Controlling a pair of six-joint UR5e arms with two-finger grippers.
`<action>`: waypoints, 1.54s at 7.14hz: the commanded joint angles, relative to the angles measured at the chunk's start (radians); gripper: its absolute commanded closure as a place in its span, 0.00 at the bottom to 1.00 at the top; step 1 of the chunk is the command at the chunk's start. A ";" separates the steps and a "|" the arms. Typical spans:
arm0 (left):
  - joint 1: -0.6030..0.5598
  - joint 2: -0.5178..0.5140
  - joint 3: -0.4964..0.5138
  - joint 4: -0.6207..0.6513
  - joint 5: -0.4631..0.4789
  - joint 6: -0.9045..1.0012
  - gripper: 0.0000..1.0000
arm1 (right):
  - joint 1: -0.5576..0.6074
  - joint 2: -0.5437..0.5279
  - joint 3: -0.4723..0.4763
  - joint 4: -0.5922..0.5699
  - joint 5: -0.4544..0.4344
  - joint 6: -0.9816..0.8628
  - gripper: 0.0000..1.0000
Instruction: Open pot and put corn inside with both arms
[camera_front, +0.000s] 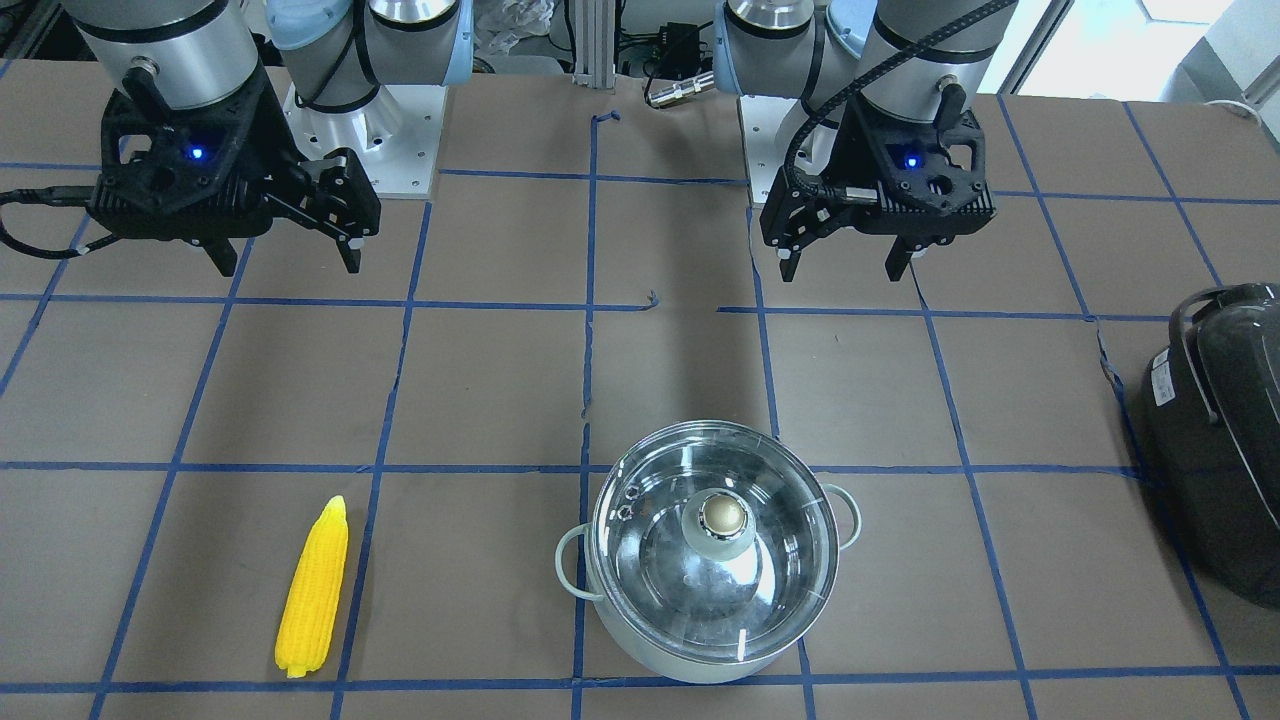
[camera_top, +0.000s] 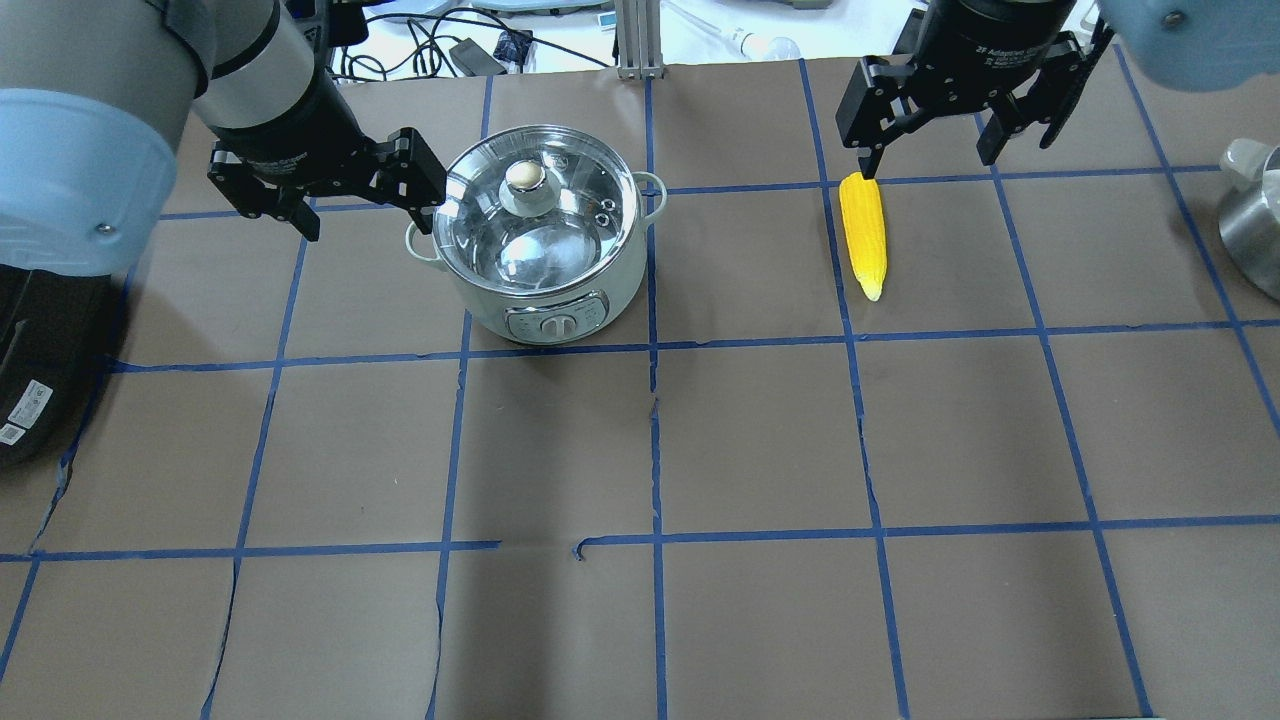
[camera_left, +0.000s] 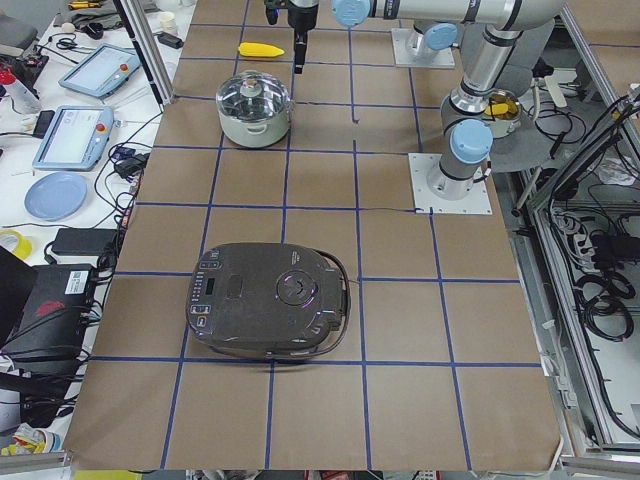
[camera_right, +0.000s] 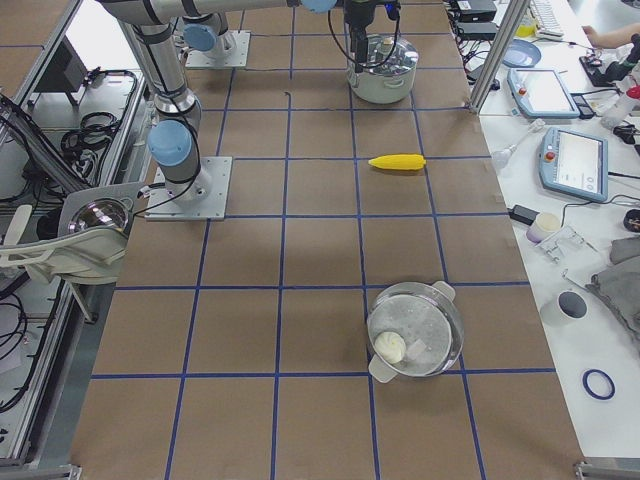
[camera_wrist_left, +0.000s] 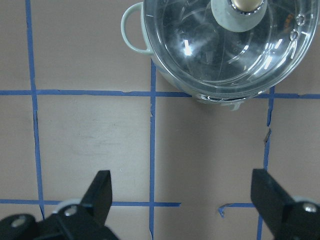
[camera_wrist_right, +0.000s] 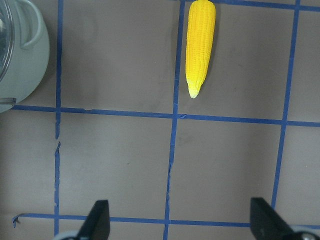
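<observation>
The pot (camera_front: 715, 560) stands on the table with its clear glass lid (camera_front: 650, 520) shut on it and the metal knob (camera_front: 722, 514) in the middle. The yellow corn (camera_front: 313, 590) lies flat on the table, apart from the pot. My left gripper (camera_front: 845, 265) is open and empty, held above the table on the robot's side of the pot (camera_wrist_left: 225, 55). My right gripper (camera_front: 288, 258) is open and empty, above the table on the robot's side of the corn (camera_wrist_right: 200, 45). In the overhead view the pot (camera_top: 540, 250) is left of the corn (camera_top: 863, 235).
A large dark grey rice cooker (camera_front: 1220, 440) sits at the table's end on my left (camera_left: 270, 300). A second steel pot (camera_right: 415, 330) stands at the end on my right. Blue tape lines grid the brown table.
</observation>
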 joint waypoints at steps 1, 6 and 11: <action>0.002 0.000 0.014 -0.024 0.001 0.001 0.00 | -0.002 0.002 0.002 0.000 0.008 0.000 0.00; 0.002 -0.009 0.059 -0.103 -0.005 -0.010 0.00 | -0.003 0.000 0.013 0.000 0.002 -0.002 0.00; 0.002 -0.006 0.050 -0.094 -0.010 -0.008 0.00 | -0.003 0.000 0.024 -0.015 0.000 -0.002 0.00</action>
